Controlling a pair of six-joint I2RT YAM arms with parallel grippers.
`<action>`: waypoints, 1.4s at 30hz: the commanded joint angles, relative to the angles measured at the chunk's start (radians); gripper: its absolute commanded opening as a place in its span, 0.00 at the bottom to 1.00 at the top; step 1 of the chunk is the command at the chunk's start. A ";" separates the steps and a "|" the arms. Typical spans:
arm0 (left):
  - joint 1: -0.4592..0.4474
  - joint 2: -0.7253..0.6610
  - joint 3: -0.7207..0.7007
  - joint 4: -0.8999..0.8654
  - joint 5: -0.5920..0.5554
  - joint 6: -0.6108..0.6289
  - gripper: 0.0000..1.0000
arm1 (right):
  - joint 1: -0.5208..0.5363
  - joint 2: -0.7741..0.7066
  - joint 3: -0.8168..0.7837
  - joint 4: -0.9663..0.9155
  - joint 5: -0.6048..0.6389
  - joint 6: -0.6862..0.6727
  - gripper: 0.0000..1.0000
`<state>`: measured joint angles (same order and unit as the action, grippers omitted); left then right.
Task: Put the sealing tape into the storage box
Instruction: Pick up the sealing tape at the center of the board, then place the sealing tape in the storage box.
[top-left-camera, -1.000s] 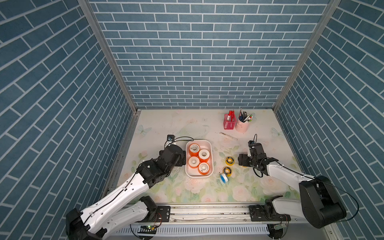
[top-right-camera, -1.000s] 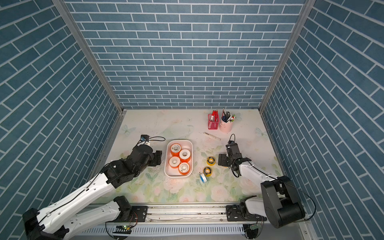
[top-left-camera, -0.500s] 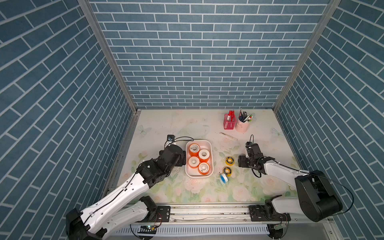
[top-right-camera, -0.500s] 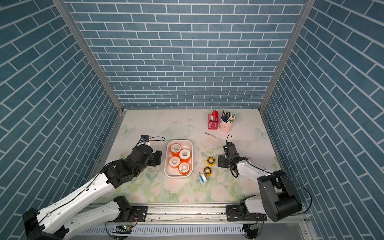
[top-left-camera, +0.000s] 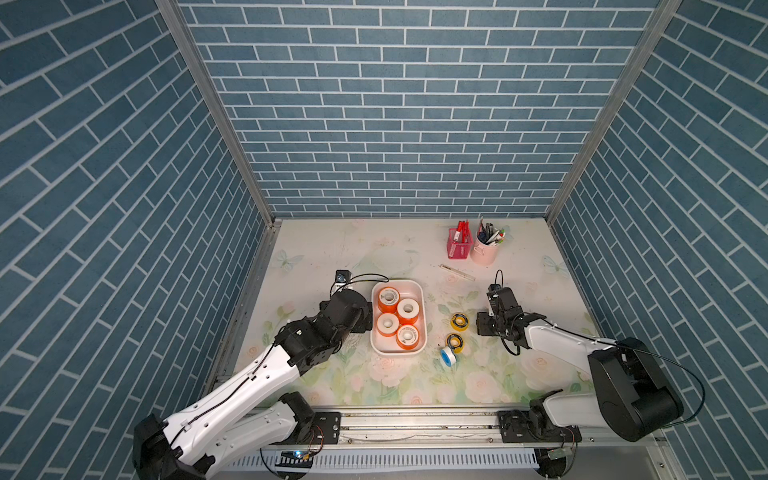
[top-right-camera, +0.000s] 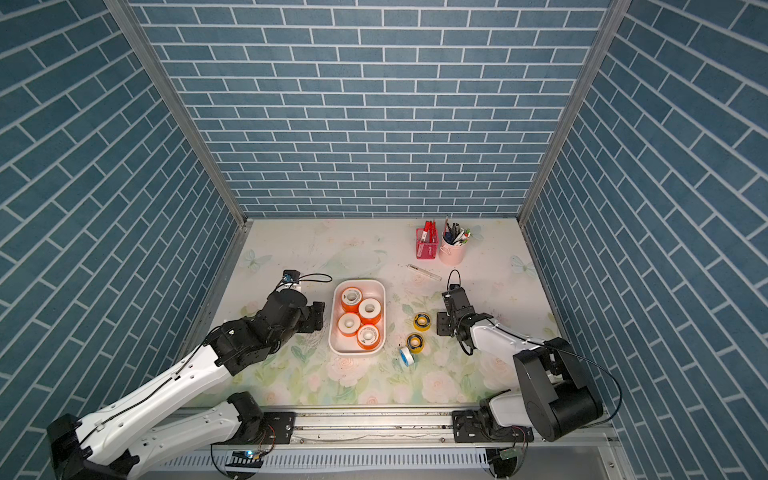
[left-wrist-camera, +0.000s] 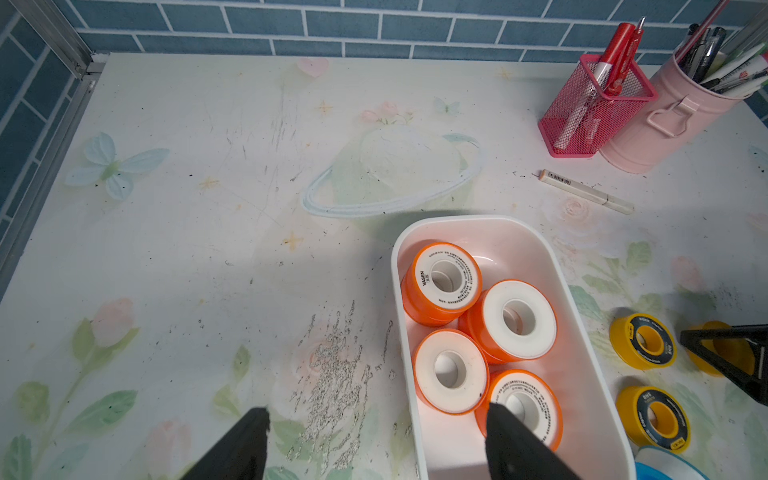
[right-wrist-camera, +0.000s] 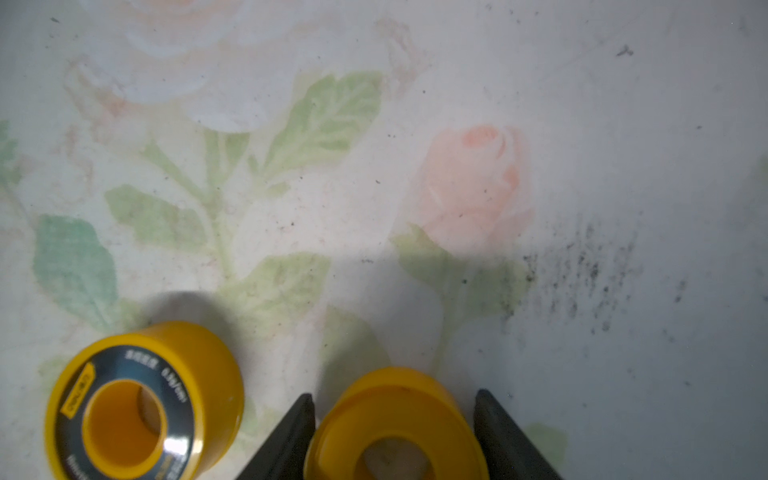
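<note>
Right of the storage box (top-left-camera: 424, 320), the right hand (right-wrist-camera: 392, 395) straddles a yellow sealing tape spool (right-wrist-camera: 399, 424) on the desk (right-wrist-camera: 582, 124); I cannot tell whether it grips. At the box's left rim, the left hand (left-wrist-camera: 376, 411) gapes wide, empty. Four orange spools (left-wrist-camera: 513, 320) lie inside the box.

so the white box (left-wrist-camera: 557, 266) has four orange tape rolls (left-wrist-camera: 515, 318) lying flat in it, two yellow rolls (left-wrist-camera: 642, 340) sit loose on the table (left-wrist-camera: 208, 249) just right of it, and the left gripper (left-wrist-camera: 376, 411) hangs wide open, one finger over the nearest orange roll
</note>
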<state>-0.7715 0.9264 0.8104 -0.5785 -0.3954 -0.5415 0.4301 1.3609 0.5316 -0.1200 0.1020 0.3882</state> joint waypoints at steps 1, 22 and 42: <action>0.006 0.002 -0.014 -0.003 0.000 0.011 0.85 | 0.016 0.004 0.008 -0.068 0.004 0.011 0.62; 0.006 -0.008 -0.012 -0.004 -0.006 0.011 0.85 | 0.070 -0.085 0.141 -0.159 -0.062 0.003 0.53; 0.012 -0.095 -0.015 -0.017 -0.082 -0.018 0.85 | 0.528 0.260 0.643 -0.141 -0.134 0.042 0.51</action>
<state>-0.7696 0.8474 0.8085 -0.5789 -0.4477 -0.5510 0.9161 1.5612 1.1168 -0.2527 -0.0284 0.4152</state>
